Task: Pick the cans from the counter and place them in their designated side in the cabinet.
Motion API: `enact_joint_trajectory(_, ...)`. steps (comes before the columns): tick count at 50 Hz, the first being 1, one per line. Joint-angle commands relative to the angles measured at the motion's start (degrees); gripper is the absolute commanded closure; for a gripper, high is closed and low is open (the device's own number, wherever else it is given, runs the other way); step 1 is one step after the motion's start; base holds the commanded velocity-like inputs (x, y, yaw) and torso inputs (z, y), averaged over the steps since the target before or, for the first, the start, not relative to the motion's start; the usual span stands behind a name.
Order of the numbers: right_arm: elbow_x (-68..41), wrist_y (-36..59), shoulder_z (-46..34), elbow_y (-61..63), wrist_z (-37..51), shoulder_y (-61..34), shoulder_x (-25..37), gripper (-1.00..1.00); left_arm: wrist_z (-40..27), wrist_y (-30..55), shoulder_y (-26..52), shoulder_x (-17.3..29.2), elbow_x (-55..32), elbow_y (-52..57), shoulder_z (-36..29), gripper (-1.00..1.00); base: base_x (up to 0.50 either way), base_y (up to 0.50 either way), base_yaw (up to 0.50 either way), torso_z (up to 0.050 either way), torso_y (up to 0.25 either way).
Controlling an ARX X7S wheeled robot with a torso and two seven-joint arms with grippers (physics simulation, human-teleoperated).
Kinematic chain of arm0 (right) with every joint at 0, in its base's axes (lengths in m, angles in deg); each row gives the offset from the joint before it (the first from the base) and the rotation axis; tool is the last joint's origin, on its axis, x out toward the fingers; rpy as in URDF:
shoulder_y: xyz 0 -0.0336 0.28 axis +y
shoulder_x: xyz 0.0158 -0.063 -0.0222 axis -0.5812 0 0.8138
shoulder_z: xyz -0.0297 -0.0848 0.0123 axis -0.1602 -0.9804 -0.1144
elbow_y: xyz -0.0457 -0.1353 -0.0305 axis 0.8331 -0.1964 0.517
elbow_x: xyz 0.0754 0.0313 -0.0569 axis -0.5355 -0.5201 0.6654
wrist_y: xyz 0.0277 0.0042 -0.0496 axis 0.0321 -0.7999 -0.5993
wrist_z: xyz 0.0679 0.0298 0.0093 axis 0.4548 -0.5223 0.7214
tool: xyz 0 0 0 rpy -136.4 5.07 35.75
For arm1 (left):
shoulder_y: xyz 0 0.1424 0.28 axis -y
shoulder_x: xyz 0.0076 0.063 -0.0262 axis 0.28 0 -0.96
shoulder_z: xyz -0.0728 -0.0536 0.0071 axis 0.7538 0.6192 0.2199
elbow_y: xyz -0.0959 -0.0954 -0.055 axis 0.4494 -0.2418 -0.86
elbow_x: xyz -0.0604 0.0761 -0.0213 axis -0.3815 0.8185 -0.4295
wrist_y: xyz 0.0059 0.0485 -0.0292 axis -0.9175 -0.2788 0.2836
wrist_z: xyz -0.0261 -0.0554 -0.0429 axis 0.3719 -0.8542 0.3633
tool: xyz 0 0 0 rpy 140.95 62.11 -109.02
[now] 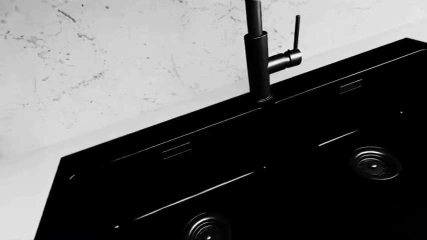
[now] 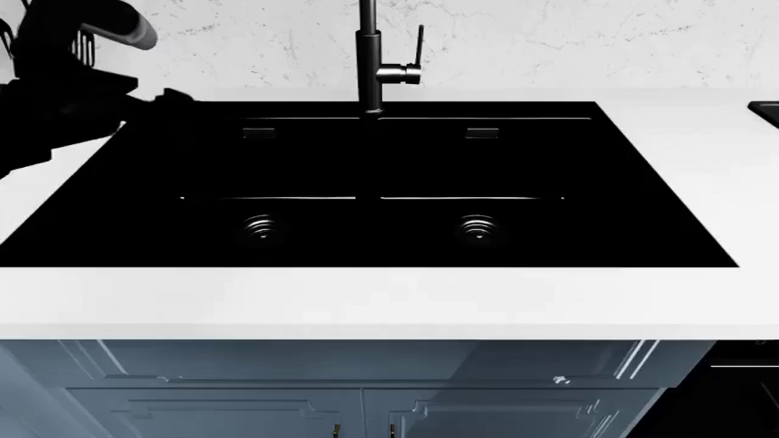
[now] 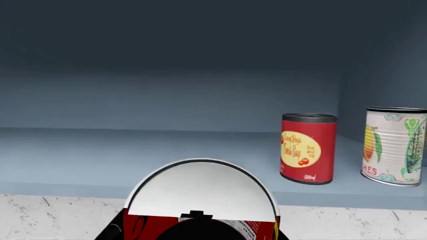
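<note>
Right wrist view shows the held can (image 3: 200, 200), silver top up, just in front of the open cabinet shelf (image 3: 133, 160); the right tool seems to pinch it, though its fingers are hidden. A red can (image 3: 308, 148) and a pale fruit tin (image 3: 395, 146) stand at the shelf's right. Best lift clear of the shelf edge, then set it upright beside the red one. Whether the left tool (image 2: 73, 64) is spread, I cannot tell.

Marbled wall (image 2: 585, 41); blue-grey cabinet doors (image 2: 365, 388) below.
</note>
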Motion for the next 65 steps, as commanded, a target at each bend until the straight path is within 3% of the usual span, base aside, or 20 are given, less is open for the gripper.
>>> enact_joint_trajectory(1,1.5,0.7,-0.1,-0.1,-0.4,-1.3,-0.3,1.0,1.5,-1.8,2.4,-0.6,2.2,-4.6,-1.6,-1.0,0.0,0.0,0.0,0.0,0.0)
enact_joint_trajectory(18,1.5,0.7,-0.1,-0.1,-0.4,-1.3,-0.3,1.0,1.8,-3.2,4.5,-1.6,3.9,-8.2,-2.4,-1.0,0.02,0.0,0.0,0.001,0.0)
enact_joint_trajectory(65,1.5,0.7,-0.1,-0.1,-0.4,-1.3,-0.3,1.0,1.2,-3.4,3.9,-1.7,3.9,-8.8,-2.2,-1.0,0.26,0.0,0.0,0.0,0.001)
